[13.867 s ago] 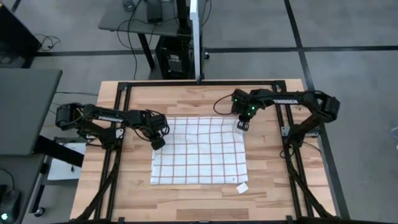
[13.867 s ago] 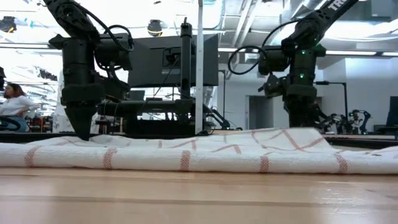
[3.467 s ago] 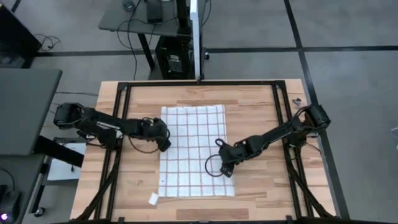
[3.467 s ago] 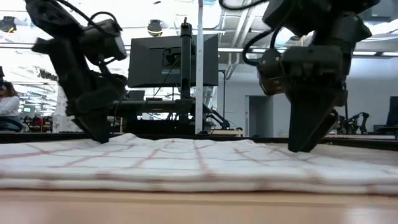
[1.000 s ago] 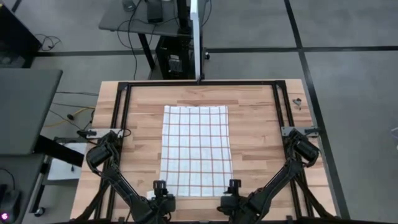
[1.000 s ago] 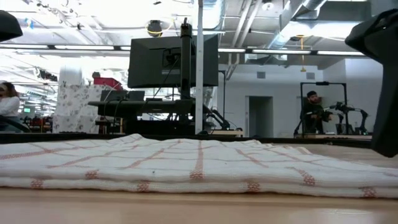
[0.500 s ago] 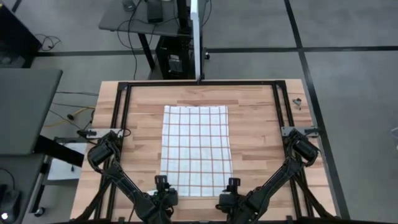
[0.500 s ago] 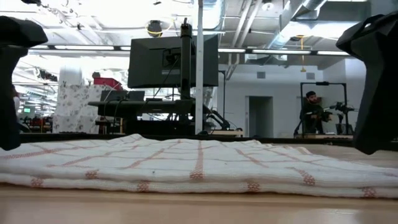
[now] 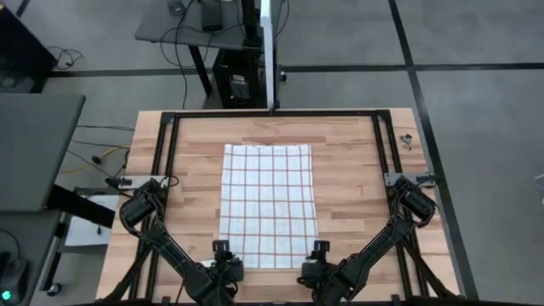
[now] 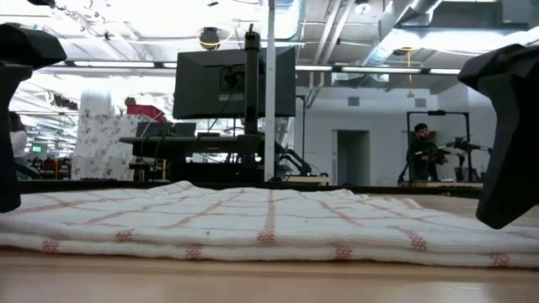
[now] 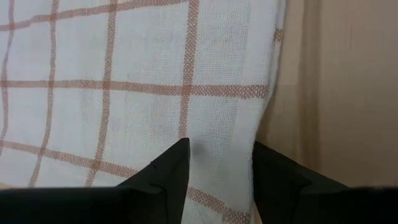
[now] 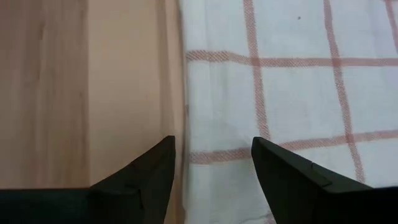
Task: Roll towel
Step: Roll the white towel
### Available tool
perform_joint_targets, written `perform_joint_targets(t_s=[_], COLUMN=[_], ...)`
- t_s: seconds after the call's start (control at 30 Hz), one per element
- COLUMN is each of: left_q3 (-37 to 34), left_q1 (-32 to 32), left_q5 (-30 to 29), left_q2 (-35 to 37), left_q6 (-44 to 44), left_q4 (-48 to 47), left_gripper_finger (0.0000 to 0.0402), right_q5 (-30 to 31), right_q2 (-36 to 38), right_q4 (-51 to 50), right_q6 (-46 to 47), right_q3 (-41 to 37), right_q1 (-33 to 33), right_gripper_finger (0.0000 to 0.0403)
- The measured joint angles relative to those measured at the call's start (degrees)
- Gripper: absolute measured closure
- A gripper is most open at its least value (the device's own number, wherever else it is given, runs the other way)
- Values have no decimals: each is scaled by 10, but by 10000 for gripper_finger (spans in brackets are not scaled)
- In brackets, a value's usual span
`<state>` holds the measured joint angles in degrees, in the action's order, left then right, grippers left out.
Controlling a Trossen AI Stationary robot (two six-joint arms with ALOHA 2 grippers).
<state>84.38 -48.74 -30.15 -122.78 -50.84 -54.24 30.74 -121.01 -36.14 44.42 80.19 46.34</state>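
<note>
The towel (image 9: pixel 269 204), white with a red-brown grid, lies flat on the wooden table as a narrow folded strip running from near to far. In the low view, the towel's near edge (image 10: pixel 269 251) shows stacked layers. My left gripper (image 9: pixel 223 249) stands open over the towel's near left corner. In its wrist view, the left gripper (image 11: pixel 217 158) straddles the towel's side edge. My right gripper (image 9: pixel 319 249) stands open at the near right corner. In its wrist view, the right gripper (image 12: pixel 211 152) straddles the towel's side edge. My left gripper points down at the towel's near left corner (image 11: pixel 217 134), with one fingertip over the cloth and one just past its edge. I cannot tell whether they touch it. My right gripper points down at the near right corner (image 12: pixel 205 124), one fingertip over wood and one over cloth. Whether it touches does not show.
Bare wood (image 9: pixel 357 187) lies on both sides of the towel. A black frame rail (image 9: pixel 272 112) runs around the table, with a post and a monitor stand (image 10: pixel 253 84) at the far edge. A person (image 10: pixel 421 143) stands in the room behind.
Both grippers have moved a long way toward the near edge onto the towel's near corners and come down. In the low view they have moved out to the sides and sunk lower. The towel has stayed where it was.
</note>
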Motion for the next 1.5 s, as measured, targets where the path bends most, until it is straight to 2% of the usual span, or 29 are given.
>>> perform_joint_targets(t_s=[0.17, 0.53, 0.63, 0.77, 0.9, 1.07, 1.2, 1.3, 1.4, 1.5], left_q3=[0, 0, 0, 0, 3, 18, 18, 7, 1, -2], left_q1=[0, 0, 0, 0, 0, -5, -10, -12, -16, -10], left_q5=[1, -9, -1, 5, 19, 54, 93, 101, 111, 160], left_q2=[0, 0, 0, -1, -2, 6, 36, 73, 92, 105], left_q6=[0, 1, 5, -18, -62, -110, -155, -205, -201, -164], left_q4=[0, 0, 1, 5, 2, 5, 25, 38, 66, 99], left_gripper_finger=[267, 274, 303, 382, 397, 400, 401, 401, 401, 401], right_q5=[3, 8, 0, -8, -45, -61, -99, -136, -145, -192], right_q2=[2, 1, 1, 0, 0, 18, 41, 61, 61, 62], right_q4=[40, 43, 45, 45, 53, 60, 66, 80, 118, 153], right_q6=[-53, -63, -61, -35, 1, 53, 88, 110, 126, 127], right_q3=[-21, -35, -35, -35, -36, -38, -40, -39, -39, -38], right_q1=[-3, -23, -22, -17, -15, -5, 1, 3, 9, 11], right_gripper_finger=[198, 208, 238, 310, 388, 396, 399, 400, 401, 401])
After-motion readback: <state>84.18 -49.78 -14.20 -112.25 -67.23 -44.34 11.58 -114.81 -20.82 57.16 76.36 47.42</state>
